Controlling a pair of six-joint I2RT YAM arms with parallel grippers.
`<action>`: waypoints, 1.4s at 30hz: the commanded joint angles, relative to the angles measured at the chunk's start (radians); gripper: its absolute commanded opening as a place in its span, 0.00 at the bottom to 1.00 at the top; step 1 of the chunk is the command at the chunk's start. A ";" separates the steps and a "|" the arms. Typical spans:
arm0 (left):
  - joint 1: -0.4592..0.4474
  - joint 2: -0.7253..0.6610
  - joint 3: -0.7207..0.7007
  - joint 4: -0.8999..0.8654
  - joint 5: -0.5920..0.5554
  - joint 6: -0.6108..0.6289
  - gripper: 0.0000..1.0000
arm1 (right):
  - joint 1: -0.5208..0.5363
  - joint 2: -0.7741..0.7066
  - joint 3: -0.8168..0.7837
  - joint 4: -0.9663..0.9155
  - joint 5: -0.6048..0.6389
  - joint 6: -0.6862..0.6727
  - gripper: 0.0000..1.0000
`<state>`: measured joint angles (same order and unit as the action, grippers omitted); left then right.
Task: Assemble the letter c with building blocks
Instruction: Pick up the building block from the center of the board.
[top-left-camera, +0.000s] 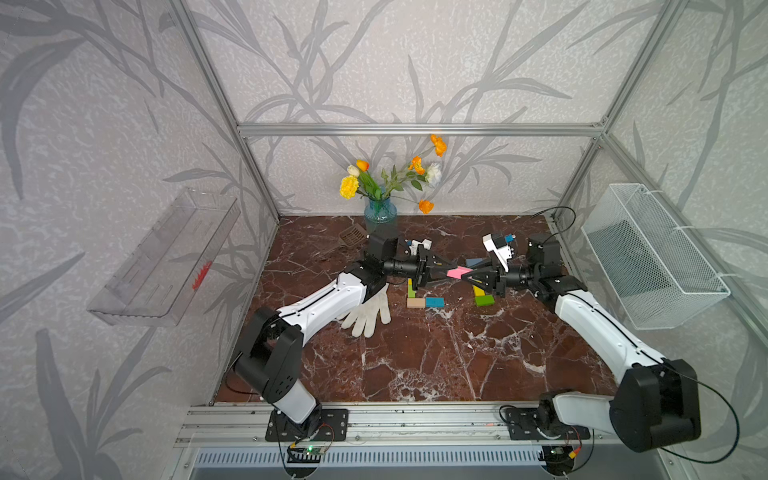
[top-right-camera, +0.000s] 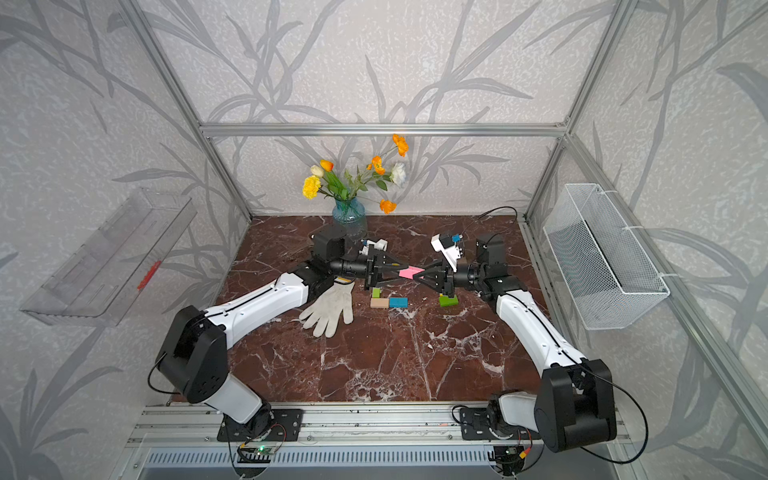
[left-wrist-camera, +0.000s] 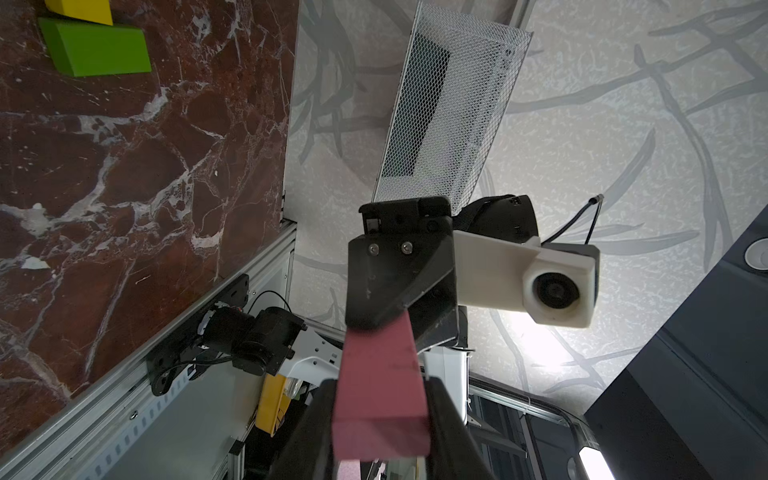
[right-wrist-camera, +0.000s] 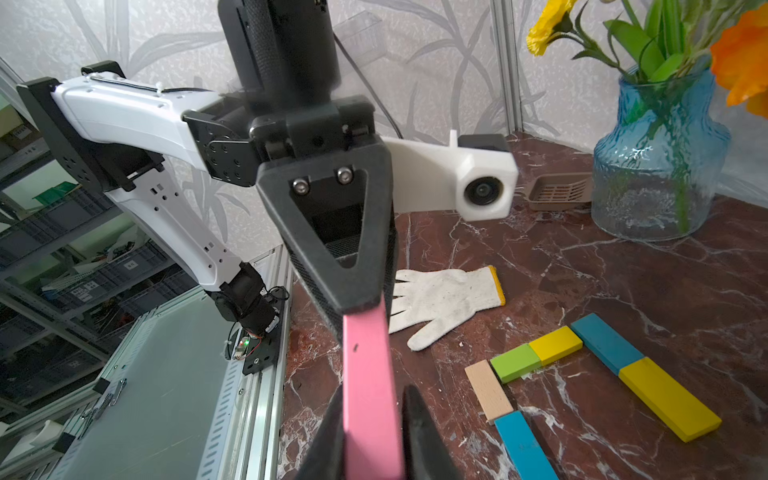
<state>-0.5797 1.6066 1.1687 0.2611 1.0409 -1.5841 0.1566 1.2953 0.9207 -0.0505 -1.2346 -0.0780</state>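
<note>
Right wrist view: a pink flat wooden block (right-wrist-camera: 368, 361) is hanging in the air between the two arms, above the brown marbled tabletop (right-wrist-camera: 623, 270) and touching nothing on it.
Left pincer (top-left-camera: 451, 270): it is clamping one end of the pink block, with its fingers set narrow.
Right pincer (right-wrist-camera: 372, 399): it is pinching the opposite end, narrow, with fingers lying against the block; it looks to be gripping.
Why two grips: each pincer is taking its own end, turned crosswise to the other, so neither is blocking the other. I judge this to be a hand-over between the arms.
Why so high: the block is riding above the laid bricks, probably so that none gets nudged.
Laid letter: a plain wood brick (right-wrist-camera: 488, 390) and a light blue brick (right-wrist-camera: 523, 449) are forming one arm. A green brick (right-wrist-camera: 515, 361) and a small yellow brick (right-wrist-camera: 555, 345) are forming the spine. A teal-blue brick (right-wrist-camera: 606, 349) and a long yellow brick (right-wrist-camera: 669, 399) are forming the other arm.
Second C, begun: a second green brick (left-wrist-camera: 99, 48) and another yellow brick (left-wrist-camera: 79, 6) are forming part of it, with a blue brick at its top.
Bystander: a white knitted glove (right-wrist-camera: 449, 299) is lying near the letter, clear of it.
Progress: the first C is already reading, and the pink block is likely extending an arm.
</note>
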 joint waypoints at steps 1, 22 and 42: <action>0.000 0.014 -0.019 0.049 0.001 -0.014 0.28 | -0.023 -0.012 0.007 0.006 -0.060 0.017 0.21; 0.044 -0.002 0.098 -0.449 -0.114 0.522 0.68 | -0.211 -0.044 0.038 -0.536 0.147 -0.139 0.01; 0.041 -0.099 -0.100 -0.421 -0.212 0.923 0.67 | -0.403 0.058 0.196 -1.003 0.627 -0.348 0.00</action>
<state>-0.5377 1.5291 1.0931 -0.2203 0.8196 -0.7082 -0.2424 1.3117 1.0801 -0.9520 -0.7128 -0.3271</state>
